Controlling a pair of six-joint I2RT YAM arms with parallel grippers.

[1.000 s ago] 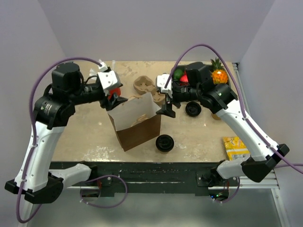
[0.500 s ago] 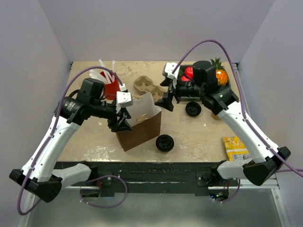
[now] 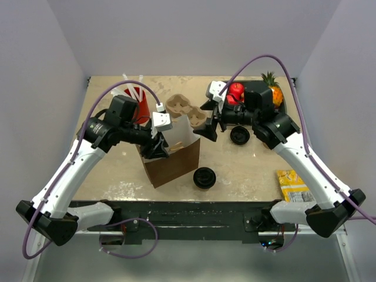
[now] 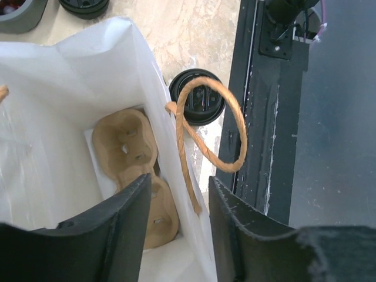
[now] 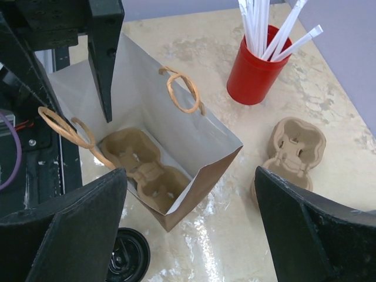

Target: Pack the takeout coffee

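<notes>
The brown paper bag (image 3: 176, 164) stands open mid-table, white inside, with a tan cup carrier (image 4: 132, 153) on its floor. The takeout coffee (image 3: 204, 177), mostly a black lid from above, stands on the table just right of the bag's front; it also shows in the left wrist view (image 4: 197, 97) and the right wrist view (image 5: 126, 255). My left gripper (image 3: 157, 149) is open, its jaws astride the bag's near wall (image 4: 170, 176) and one rope handle (image 4: 205, 126). My right gripper (image 3: 207, 128) is open wide and empty above the bag's far right corner.
A second black disc (image 3: 239, 135) lies right of the bag; I cannot tell if it is a lid or a capped cup. A second carrier (image 3: 179, 106), a red cup of straws (image 3: 136, 100), a fruit tray (image 3: 258, 94) and a yellow packet (image 3: 292, 183) are around.
My left arm swung from behind the bag's left side forward and down onto the bag's near wall. My right gripper drew back a little towards the far right.
</notes>
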